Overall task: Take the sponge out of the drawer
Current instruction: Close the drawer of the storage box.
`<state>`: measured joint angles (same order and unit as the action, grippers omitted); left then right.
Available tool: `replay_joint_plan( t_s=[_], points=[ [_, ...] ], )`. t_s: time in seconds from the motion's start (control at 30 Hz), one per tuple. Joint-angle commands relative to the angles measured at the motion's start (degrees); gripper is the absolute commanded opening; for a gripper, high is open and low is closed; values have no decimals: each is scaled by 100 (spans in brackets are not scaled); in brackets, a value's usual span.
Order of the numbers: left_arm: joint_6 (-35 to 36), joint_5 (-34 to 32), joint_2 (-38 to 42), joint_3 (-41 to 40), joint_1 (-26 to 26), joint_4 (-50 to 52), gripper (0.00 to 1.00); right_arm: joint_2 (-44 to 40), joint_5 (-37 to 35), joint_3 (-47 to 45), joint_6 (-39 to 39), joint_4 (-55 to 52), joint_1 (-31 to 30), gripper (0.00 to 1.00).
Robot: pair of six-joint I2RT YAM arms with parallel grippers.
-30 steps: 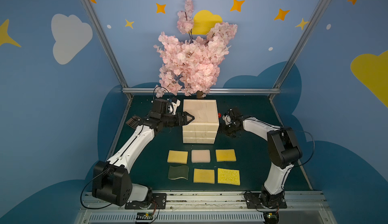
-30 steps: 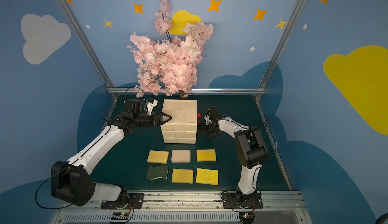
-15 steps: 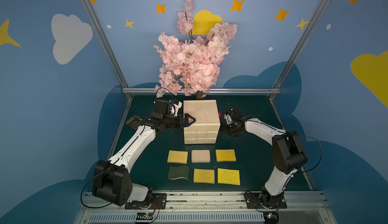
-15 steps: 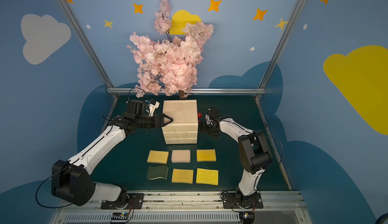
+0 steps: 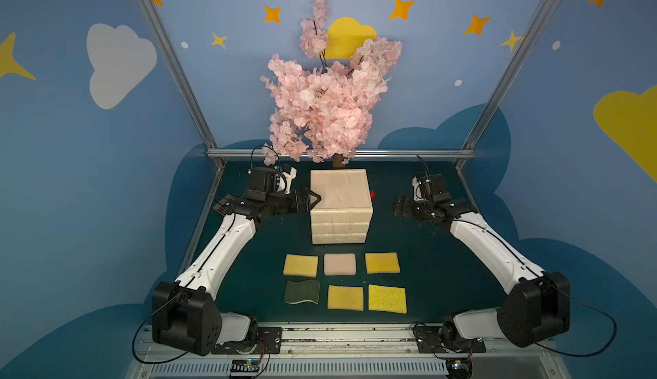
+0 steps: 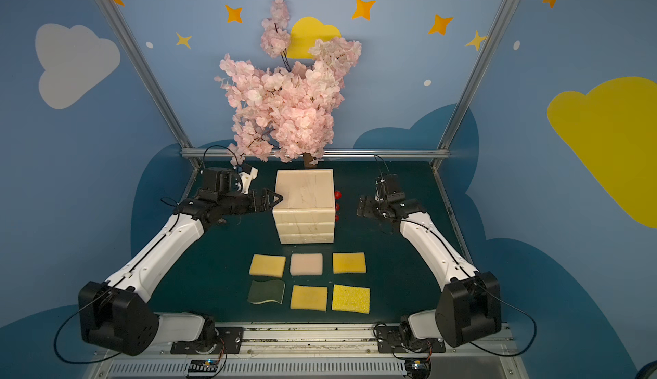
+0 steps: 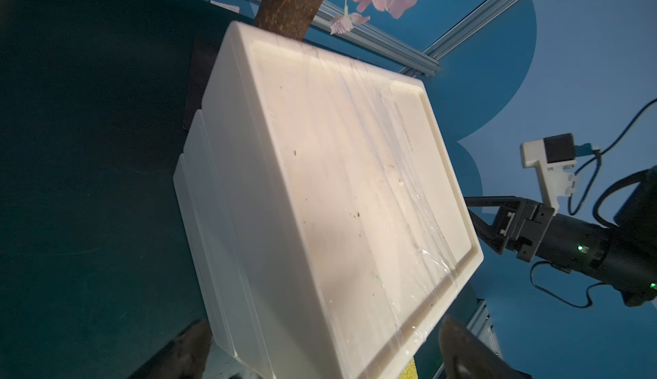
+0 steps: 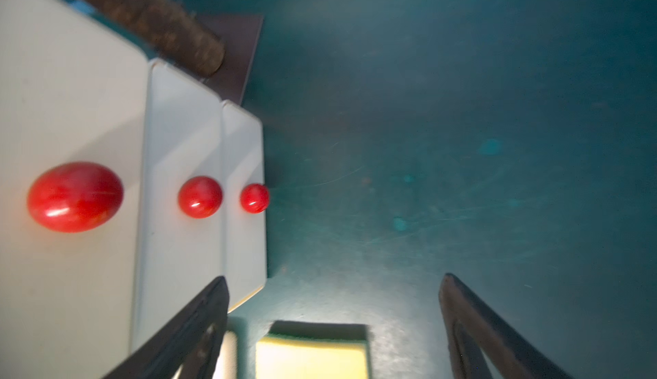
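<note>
The sponge can be seen, it's among those lying in front of the shut white drawer unit (image 5: 341, 210) with red knobs (image 8: 75, 197) — and, being light and squashy, it's probably best pinched across its width — with left hand (image 5: 315, 198) and right hand (image 5: 398, 207) both spread open, empty.

Cream, veined drawer unit (image 5: 341, 196), three red knobs (image 8: 199, 197) facing the right jaws; dark teal surface (image 5: 426, 270); pink sponge (image 5: 340, 264), dark green sponge (image 5: 302, 291), speckled yellow sponge (image 5: 387, 299)
</note>
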<state>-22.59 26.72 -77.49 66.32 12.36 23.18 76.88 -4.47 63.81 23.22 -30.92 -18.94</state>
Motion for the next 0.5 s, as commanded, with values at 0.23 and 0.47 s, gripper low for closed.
replay_joint_plan(
  t_s=[0.23, 0.47],
  points=[
    [998, -1378, 272, 136, -173, 393, 100, -1685, -1065, -1382, -259, 736, 577, 96],
    [1043, -2709, 731, -246, -192, 44, 100, -1544, -632, -1709, -179, 968, 913, 96]
  ],
)
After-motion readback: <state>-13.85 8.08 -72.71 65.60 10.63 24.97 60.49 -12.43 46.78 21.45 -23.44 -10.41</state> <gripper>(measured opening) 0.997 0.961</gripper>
